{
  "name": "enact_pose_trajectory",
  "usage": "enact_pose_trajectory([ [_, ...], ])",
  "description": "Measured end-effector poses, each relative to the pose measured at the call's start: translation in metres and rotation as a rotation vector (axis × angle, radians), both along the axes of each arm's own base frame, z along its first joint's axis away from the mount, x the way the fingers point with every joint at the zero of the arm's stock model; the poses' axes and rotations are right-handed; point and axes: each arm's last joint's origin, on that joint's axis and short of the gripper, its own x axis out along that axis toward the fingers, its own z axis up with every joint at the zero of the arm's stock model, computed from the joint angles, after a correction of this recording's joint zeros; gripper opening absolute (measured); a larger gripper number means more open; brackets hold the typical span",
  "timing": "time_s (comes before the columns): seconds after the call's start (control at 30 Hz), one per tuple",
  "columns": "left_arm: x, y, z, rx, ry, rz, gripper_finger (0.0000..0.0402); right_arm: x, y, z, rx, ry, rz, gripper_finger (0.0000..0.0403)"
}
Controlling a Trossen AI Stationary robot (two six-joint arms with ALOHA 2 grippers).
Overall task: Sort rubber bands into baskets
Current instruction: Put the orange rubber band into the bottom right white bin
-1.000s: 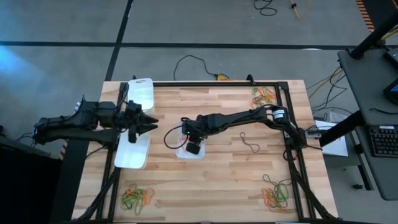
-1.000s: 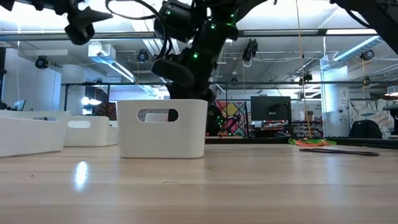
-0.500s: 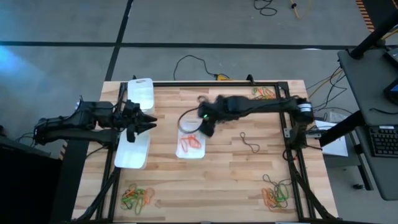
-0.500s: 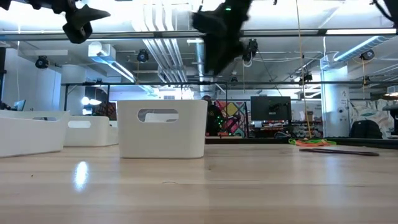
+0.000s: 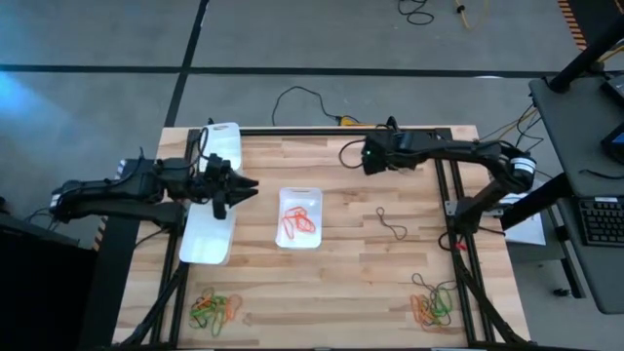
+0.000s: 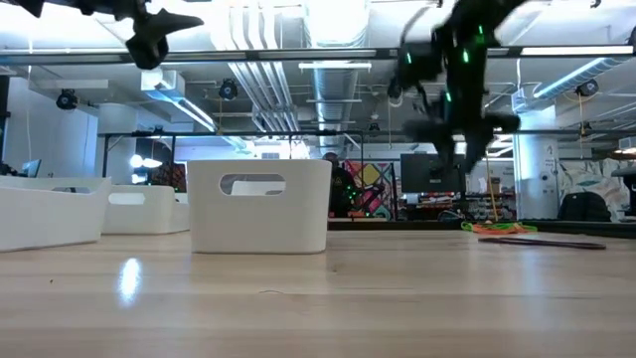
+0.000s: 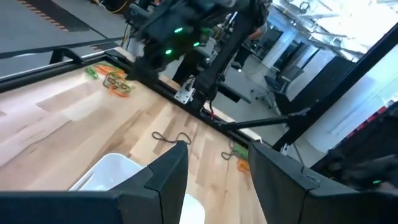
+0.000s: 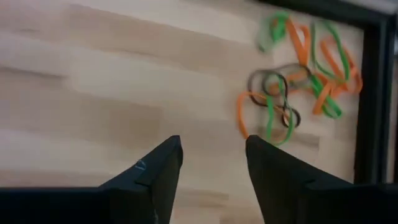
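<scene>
High view shows the middle basket (image 5: 299,216) lengthwise front-to-back holding orange rubber bands (image 5: 297,221) unseen from low view; both the left hand (image 5: 250,184) and the right hand (image 8: 208,165) are parted, empty.

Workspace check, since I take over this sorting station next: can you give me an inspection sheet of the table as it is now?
Surface: wooden table, black frame along its edges.
Job's things: three white baskets; middle basket holds orange rubber bands; two baskets on the left side. Mixed piles of bands at the far right corner, near right corner and near left corner; one dark band lies alone.
Clutter: nothing seen.
Grippers: left gripper open, empty, above the left baskets; right gripper open, empty, facing the far right pile.
Cables: black cable on the floor behind the table.
Surroundings: workshop with monitors; desk with keyboard to the right.
</scene>
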Motion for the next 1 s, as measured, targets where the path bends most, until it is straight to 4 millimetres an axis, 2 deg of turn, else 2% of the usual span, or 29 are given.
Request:
enact_pose_trajectory([
  [0.17,0.015,0.001,0.0,-0.015,-0.035,0.006,0.0154,-0.018,-0.029,-0.039,0.071,-0.033,-0.119,0.0142],
  [0.37,0.025,0.002,-0.002,-0.09,-0.042,0.014,0.0154,-0.031,-0.051,-0.06,0.08,-0.064,-0.173,0.0118],
  [0.5,0.028,0.002,-0.004,-0.135,-0.035,0.019,0.0154,-0.036,-0.065,-0.071,0.105,-0.068,-0.178,0.0106],
  [0.73,0.031,0.002,-0.002,-0.148,-0.062,0.019,0.0154,-0.036,-0.075,-0.09,0.125,-0.05,-0.206,0.0081],
  [0.87,0.032,0.002,-0.002,-0.147,-0.07,0.019,0.0154,-0.035,-0.076,-0.093,0.129,-0.042,-0.202,0.006],
  [1.0,0.032,0.002,-0.001,-0.147,-0.072,0.019,0.0154,-0.035,-0.075,-0.089,0.116,-0.056,-0.184,0.0034],
])
